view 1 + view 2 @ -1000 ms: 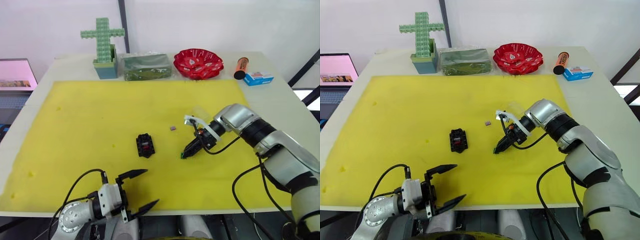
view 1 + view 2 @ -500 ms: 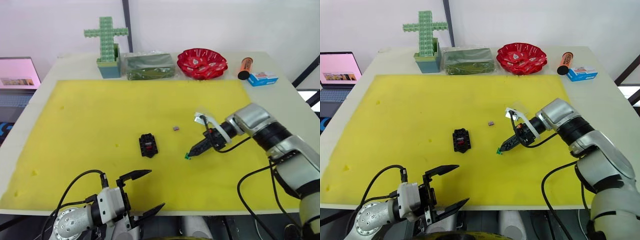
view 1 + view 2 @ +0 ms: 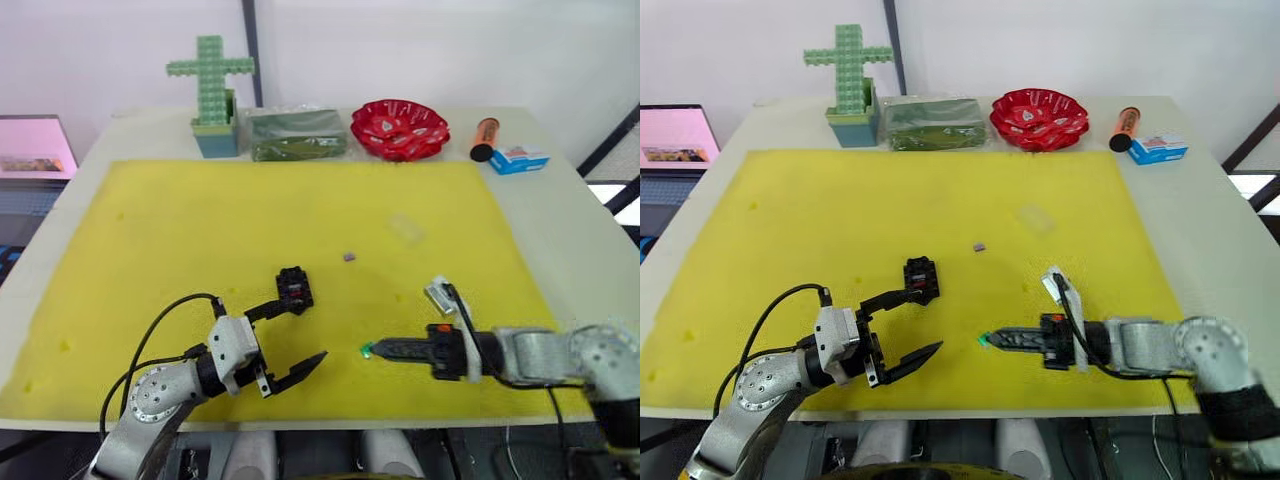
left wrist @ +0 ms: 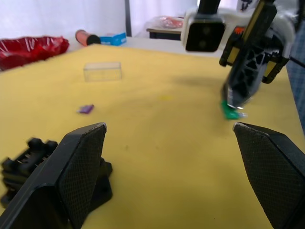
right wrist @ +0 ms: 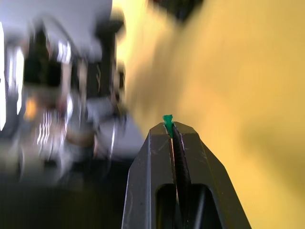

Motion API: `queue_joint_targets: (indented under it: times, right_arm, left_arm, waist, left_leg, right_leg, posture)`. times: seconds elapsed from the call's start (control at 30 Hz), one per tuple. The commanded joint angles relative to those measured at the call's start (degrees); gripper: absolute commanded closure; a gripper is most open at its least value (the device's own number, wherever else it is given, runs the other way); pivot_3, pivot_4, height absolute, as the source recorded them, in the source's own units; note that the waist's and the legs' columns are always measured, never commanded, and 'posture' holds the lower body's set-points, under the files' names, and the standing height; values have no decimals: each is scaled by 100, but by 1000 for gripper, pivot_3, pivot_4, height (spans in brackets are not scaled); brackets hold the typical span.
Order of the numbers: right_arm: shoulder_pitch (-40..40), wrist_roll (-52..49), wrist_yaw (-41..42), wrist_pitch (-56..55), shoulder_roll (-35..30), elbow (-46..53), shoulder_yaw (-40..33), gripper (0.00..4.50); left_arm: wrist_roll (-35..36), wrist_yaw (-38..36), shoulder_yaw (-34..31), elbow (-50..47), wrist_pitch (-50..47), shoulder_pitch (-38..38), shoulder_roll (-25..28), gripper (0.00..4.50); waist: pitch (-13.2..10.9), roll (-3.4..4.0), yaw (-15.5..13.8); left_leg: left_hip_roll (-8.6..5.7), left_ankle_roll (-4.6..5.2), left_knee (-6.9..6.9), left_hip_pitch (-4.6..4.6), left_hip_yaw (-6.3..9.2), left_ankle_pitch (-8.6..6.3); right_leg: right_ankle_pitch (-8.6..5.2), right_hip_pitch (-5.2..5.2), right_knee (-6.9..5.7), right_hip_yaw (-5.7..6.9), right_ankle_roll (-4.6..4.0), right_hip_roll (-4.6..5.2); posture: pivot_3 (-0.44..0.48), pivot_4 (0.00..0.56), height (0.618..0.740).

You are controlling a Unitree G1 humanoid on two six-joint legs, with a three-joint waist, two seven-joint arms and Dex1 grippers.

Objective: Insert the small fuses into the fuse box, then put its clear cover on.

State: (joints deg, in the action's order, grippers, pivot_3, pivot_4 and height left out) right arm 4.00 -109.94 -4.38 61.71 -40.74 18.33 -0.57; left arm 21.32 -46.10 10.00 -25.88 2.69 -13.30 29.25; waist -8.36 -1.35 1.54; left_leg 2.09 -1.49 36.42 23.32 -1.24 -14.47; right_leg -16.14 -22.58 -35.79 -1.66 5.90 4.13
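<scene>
Yellow mat on tabletop: left gripper (image 3: 283, 340) has moved up, wide open beside fuse box (image 3: 293, 288); right gripper (image 3: 377, 349) has swung toward the front edge, pinching green fuse (image 3: 366, 350), ready for insertion; clear cover (image 3: 406, 226) waits behind.

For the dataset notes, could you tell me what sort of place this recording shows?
Probably a robot test bench in a lab or office: a white table covered by a yellow foam mat, assorted props along the back such as a red bowl, and a laptop beside it.
</scene>
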Motion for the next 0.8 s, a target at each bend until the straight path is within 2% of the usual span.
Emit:
queue_joint_targets:
  times: [0.03, 0.13, 0.33, 0.53, 0.8]
  right_arm:
    - [-28, -306, -1447, -1025, 751, 476, -15, 4476]
    - [-116, -306, -2005, -1240, 1135, 651, 57, 4476]
    - [-461, -306, -2506, -1364, 1283, 843, -14, 4476]
    - [-1053, -306, -2945, -1713, 1374, 1163, -273, 4476]
    - [-1066, -306, -3189, -1752, 1492, 1107, -296, 4476]
  left_arm:
    - [89, -94, -1, -223, -4, 5, 31, 0]
    - [179, -94, -69, -425, -188, 46, 111, 0]
    - [482, -225, -420, -522, -358, 44, 319, 0]
    - [413, -416, -487, -379, -6, -344, 279, 0]
    - [161, -671, -395, -64, 691, -838, 172, 0]
  waist:
    - [1, 4, -33]
    - [1, 4, -89]
    - [2, 8, -76]
    - [2, 8, -79]
    - [9, 21, -74]
  left_leg:
    - [19, 0, 13, -1, 5, 0]
    - [65, 0, 31, 1, 4, 0]
    - [82, 0, 29, 4, -2, 0]
    - [85, -1, 24, 3, -2, -1]
    - [86, -2, -5, 4, -29, -1]
  right_leg:
    - [4, 4, -2, -1, -2, -19]
    - [11, 7, -3, -4, -19, -56]
    - [9, 2, -7, -13, -23, -53]
    - [10, -1, 0, -23, -27, -44]
    - [30, -9, 57, -67, -60, -27]
  posture:
    - [0, 150, 740]
    - [0, 150, 740]
    - [0, 150, 740]
    - [0, 150, 740]
    - [0, 150, 740]
